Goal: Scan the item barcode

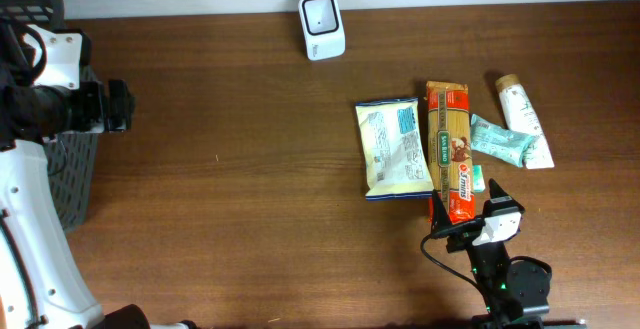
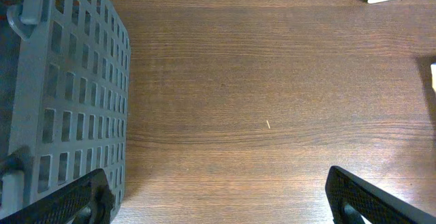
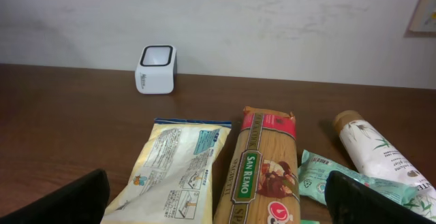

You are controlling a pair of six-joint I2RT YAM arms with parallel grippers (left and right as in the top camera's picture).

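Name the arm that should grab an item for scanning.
Right. The right end effector, open, sits by the spaghetti pack; the left end effector is far across the table, beside the basket.

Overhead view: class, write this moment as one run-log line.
left fingers open, beside basket | right fingers open, near pasta packet | scanner untouched | nothing held

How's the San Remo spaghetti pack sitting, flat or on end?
Flat. The spaghetti pack lies full-length on the table, label up, between the white pouch and teal packet.
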